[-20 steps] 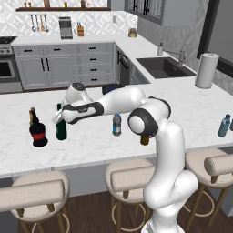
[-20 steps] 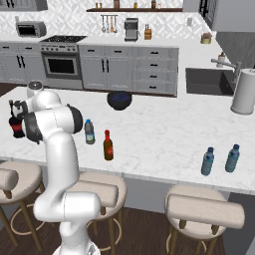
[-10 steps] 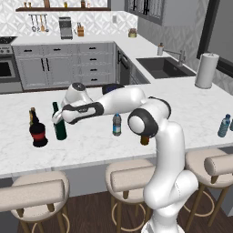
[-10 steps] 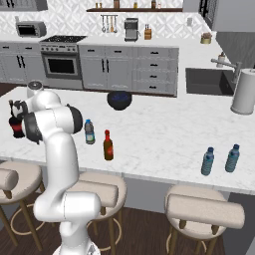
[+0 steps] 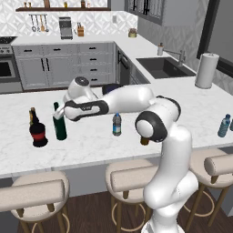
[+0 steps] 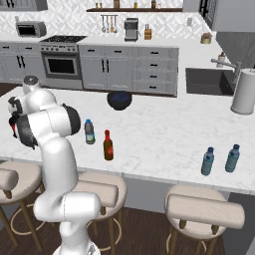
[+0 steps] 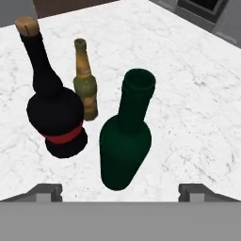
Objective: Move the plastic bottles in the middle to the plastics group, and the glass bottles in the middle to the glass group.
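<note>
In the left base view my white arm reaches toward the left of the frame, and my pincer (image 5: 61,110) sits just above the tall dark green glass bottle (image 5: 59,124), which stands upright on the white marbled surface (image 5: 91,145) at left of centre. Just left of it stand the squat round-bellied black bottle with a red label (image 5: 38,134) and, behind that, the slim brown bottle with a yellowish neck (image 5: 32,114). The small clear plastic bottle with a blue label band (image 5: 117,124) stands near the middle of the frame, and a light blue translucent plastic bottle (image 5: 223,125) stands at the far right edge. In the right base view the shorter amber-brown bottle with a red top (image 6: 108,145) stands just right of the small clear bottle (image 6: 89,132), and two light blue bottles (image 6: 207,161) stand side by side at lower right. In the hand view my fingertips (image 7: 47,192) are wide apart at the bottom corners, holding nothing; the green bottle (image 7: 126,141) stands free at centre, beside the black bottle (image 7: 56,120) and the brown one (image 7: 85,87).
</note>
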Available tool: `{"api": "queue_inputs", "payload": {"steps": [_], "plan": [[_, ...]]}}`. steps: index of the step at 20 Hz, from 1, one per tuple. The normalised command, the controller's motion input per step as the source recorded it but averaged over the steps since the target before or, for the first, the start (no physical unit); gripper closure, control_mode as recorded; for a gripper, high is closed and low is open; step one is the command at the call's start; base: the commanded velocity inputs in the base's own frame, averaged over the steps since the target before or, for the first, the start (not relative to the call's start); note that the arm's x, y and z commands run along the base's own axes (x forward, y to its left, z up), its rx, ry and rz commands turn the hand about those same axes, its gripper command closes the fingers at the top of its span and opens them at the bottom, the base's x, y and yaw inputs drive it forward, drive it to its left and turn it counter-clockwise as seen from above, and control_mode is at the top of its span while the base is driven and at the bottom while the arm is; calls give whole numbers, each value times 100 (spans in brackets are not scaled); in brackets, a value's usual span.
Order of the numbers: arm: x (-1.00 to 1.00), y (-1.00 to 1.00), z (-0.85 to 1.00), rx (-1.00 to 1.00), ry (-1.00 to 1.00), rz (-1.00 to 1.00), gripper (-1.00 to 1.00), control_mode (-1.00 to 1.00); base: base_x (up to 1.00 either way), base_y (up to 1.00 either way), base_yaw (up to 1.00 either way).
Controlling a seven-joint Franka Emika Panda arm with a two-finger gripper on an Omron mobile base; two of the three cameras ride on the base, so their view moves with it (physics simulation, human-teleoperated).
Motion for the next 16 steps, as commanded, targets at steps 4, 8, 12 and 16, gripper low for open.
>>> {"api": "queue_inputs", "payload": {"steps": [4, 8, 12, 16], "plan": [[-92, -76, 26, 8, 0, -14, -100, -100, 0, 0, 0], [-91, -83, 9, 6, 0, -18, -100, -100, 0, 0, 0], [-83, -80, 22, 4, 0, -20, -100, -100, 0, 0, 0], [-57, -83, 55, 0, 0, -22, -100, -100, 0, 0, 0]]}}
